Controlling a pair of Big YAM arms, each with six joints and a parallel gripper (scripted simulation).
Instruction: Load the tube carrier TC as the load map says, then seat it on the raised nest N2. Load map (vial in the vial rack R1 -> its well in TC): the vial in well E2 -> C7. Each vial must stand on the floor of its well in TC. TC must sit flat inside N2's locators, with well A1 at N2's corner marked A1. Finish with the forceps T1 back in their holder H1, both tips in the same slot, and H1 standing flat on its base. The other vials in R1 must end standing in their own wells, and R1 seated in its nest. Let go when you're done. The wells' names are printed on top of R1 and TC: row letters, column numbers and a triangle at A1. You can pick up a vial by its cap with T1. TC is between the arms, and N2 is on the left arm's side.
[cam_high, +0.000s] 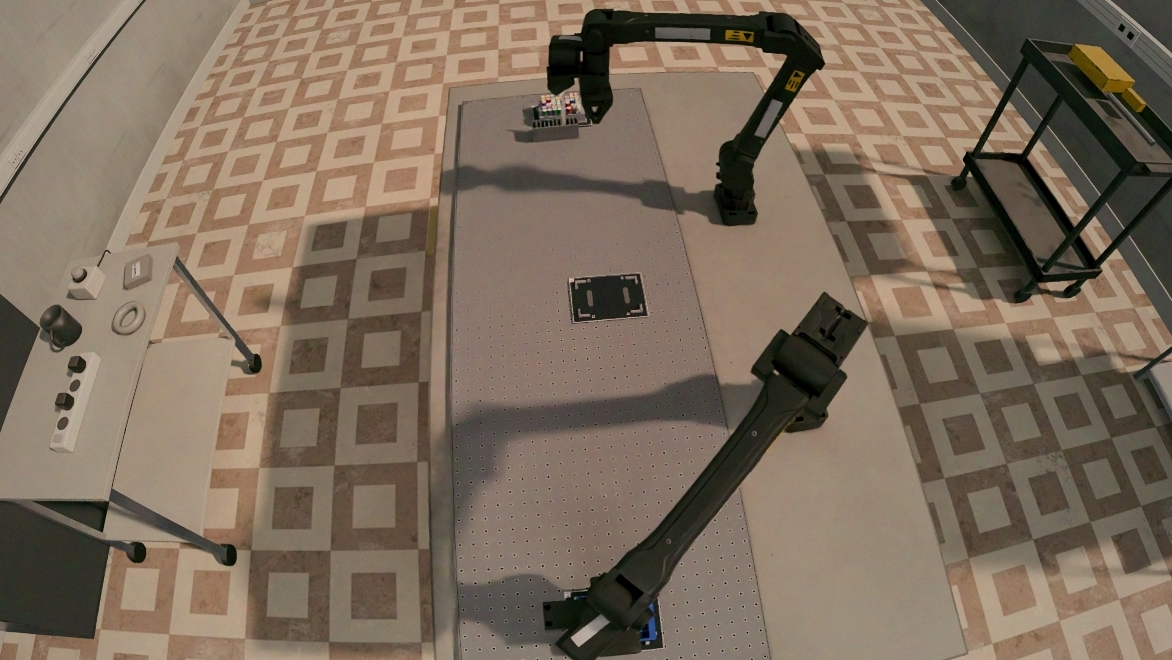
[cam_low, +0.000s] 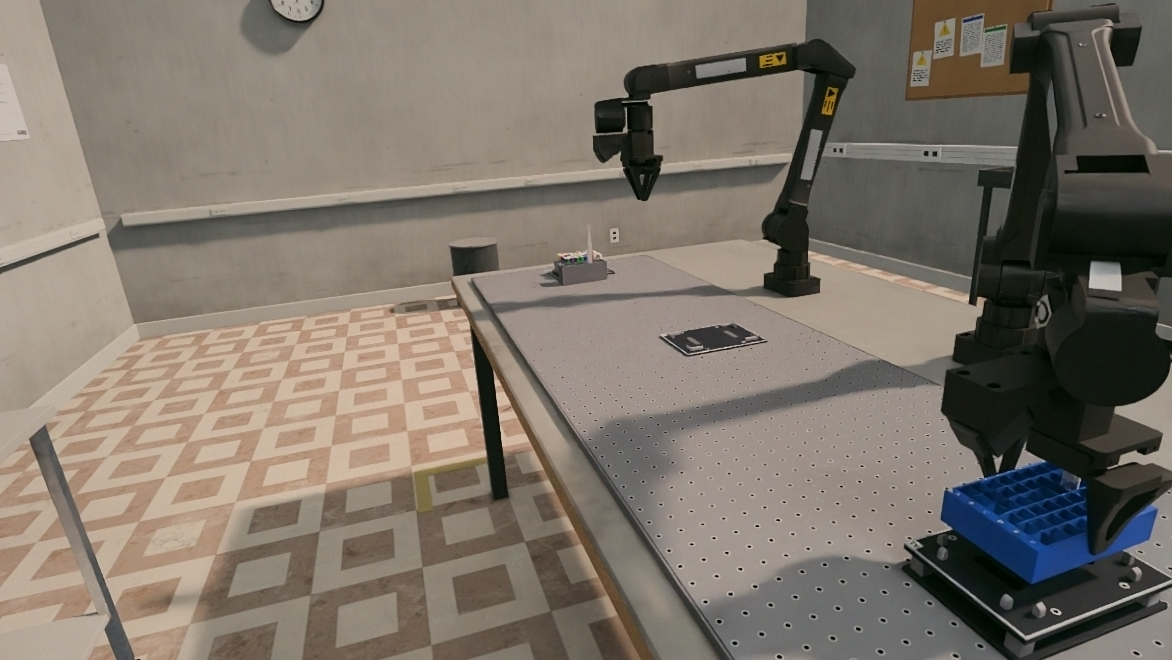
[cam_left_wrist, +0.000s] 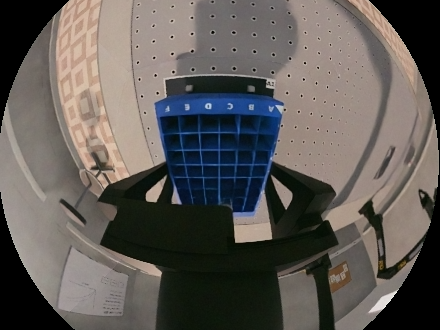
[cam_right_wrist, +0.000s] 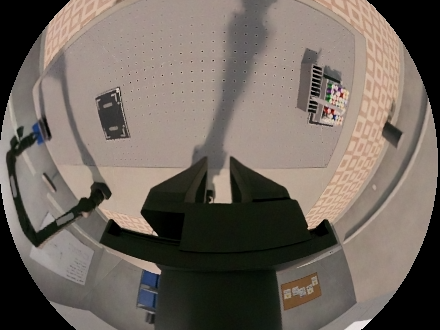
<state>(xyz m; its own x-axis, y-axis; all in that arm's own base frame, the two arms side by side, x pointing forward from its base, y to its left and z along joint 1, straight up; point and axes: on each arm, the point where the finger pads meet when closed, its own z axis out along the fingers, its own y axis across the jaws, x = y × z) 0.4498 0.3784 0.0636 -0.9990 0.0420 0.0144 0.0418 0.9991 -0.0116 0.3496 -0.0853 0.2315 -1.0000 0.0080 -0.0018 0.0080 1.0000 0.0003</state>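
Note:
My left gripper (cam_low: 1045, 504) (cam_left_wrist: 218, 163) is shut on the blue carrier TC (cam_low: 992, 537) (cam_left_wrist: 220, 106), fingers on its two opposite sides. TC is held roughly level just above the black nest N2 (cam_low: 1074, 596) (cam_left_wrist: 220, 86), whose corner pegs show in the exterior view. TC's A-corner triangle is at upper right in the left wrist view. A small pale thing (cam_low: 1071, 477) shows at its far-end wells, mostly hidden by the gripper. My right gripper (cam_low: 643, 198) (cam_right_wrist: 218, 161) is slightly open and empty. Forceps T1 (cam_low: 588, 241) stand in grey holder H1 (cam_low: 582, 273) (cam_right_wrist: 304, 87), beside rack R1's coloured caps (cam_high: 559, 104) (cam_right_wrist: 336, 95).
A vacant black nest plate (cam_high: 608, 309) (cam_low: 713, 338) (cam_right_wrist: 112, 117) lies mid-table between the arms. The right arm hangs over the far end near R1. The left arm reaches over the near end. A black cart (cam_high: 1037, 204) stands off the table.

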